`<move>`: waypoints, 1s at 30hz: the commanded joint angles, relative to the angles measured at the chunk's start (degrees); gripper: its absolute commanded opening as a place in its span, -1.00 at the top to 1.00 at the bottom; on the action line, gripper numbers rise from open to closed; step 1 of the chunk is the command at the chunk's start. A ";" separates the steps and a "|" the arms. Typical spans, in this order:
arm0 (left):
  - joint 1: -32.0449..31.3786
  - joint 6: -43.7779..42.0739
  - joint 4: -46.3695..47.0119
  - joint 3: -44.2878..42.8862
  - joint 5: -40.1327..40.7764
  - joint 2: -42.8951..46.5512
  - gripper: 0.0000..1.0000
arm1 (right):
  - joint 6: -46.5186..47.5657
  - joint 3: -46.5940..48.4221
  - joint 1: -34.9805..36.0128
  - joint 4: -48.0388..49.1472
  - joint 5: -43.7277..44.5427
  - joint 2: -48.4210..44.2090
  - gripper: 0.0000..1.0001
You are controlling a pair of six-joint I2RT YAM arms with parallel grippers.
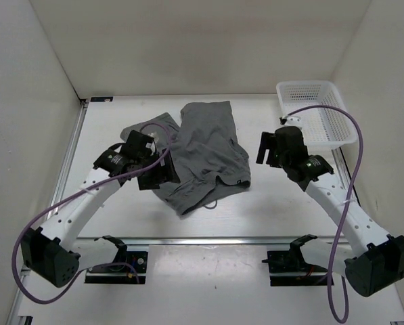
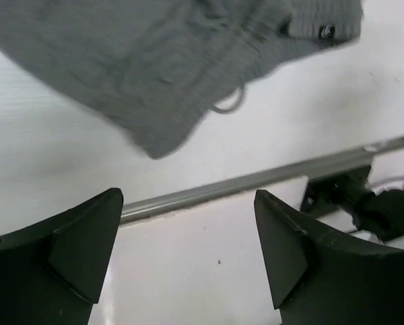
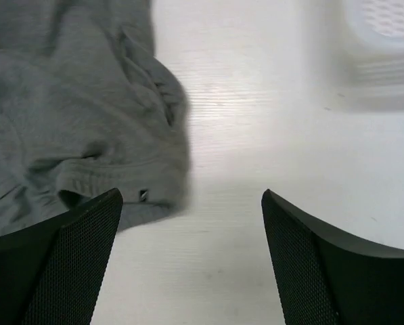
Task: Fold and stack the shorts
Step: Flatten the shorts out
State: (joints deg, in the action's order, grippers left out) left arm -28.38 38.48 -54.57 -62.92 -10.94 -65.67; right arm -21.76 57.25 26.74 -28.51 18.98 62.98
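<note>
The dark grey shorts [image 1: 207,150] lie crumpled in the middle of the table, one leg reaching toward the back. My left gripper [image 1: 162,176] hovers over their near-left edge, open, with nothing between its fingers. In the left wrist view the shorts [image 2: 154,61] fill the top, a thin drawstring loop [image 2: 229,105] hangs off the hem, and the left gripper [image 2: 188,203] shows bare table between its jaws. My right gripper [image 1: 263,149] is open just right of the shorts, apart from them. In the right wrist view the shorts [image 3: 73,115] lie left of the open right gripper [image 3: 191,196].
A white plastic basket [image 1: 308,86] stands at the back right, also seen in the right wrist view as the basket [image 3: 381,61]. A metal rail [image 2: 256,181] runs along the table's near edge, with the right arm's base [image 2: 384,213] on its near side. White walls enclose the table.
</note>
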 commanded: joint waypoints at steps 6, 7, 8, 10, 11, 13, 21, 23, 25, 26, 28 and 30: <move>10.68 -2.62 -6.43 -17.85 18.05 -10.41 0.20 | -3.11 6.46 -0.47 -0.14 -5.32 1.24 0.53; 12.80 -1.84 -7.04 -18.38 18.58 -12.01 0.20 | -3.98 7.08 0.84 0.38 -6.58 2.66 0.62; 15.09 -1.22 -7.05 -18.38 17.45 -13.51 0.20 | -3.99 7.08 5.03 0.91 -7.72 4.24 0.66; 21.92 -1.21 -7.05 -17.86 14.73 -16.75 0.05 | -3.47 9.62 14.24 1.61 -8.44 10.28 0.59; 24.05 -1.21 -7.05 -17.25 13.24 -16.77 -0.03 | -3.47 10.85 17.43 1.62 -9.22 12.67 0.47; 28.01 -1.74 -6.44 -15.49 9.02 -15.99 -0.17 | -2.16 14.98 25.67 1.62 -13.87 20.72 -0.04; 40.33 -4.72 -5.55 -10.21 3.13 -10.00 -0.51 | 2.51 26.59 40.49 -1.45 -13.98 45.62 -0.66; 40.86 -4.73 -5.55 -9.68 3.12 -10.00 -0.51 | 2.51 27.73 41.02 -2.07 -13.97 48.19 -0.61; 40.86 -5.26 -5.55 -9.68 3.12 -10.00 -0.51 | 1.81 26.69 41.54 -2.07 -13.19 50.30 -0.49; 40.86 -5.26 -5.55 -9.16 2.60 -10.00 -0.51 | 1.02 26.16 41.55 -2.07 -12.57 50.31 -0.25; 40.86 -5.26 -5.55 -8.46 2.59 -9.39 -0.51 | -0.56 24.67 41.55 -2.68 -9.68 50.84 0.17; 40.86 -5.26 -5.02 -7.93 2.59 -9.39 -0.51 | -2.75 21.60 40.32 -2.69 -6.44 49.79 0.78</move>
State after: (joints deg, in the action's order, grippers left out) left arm 12.29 34.11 -59.96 -71.99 -6.83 -76.71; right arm -21.45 81.17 68.20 -29.87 7.44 114.65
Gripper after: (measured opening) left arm 0.755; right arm 0.209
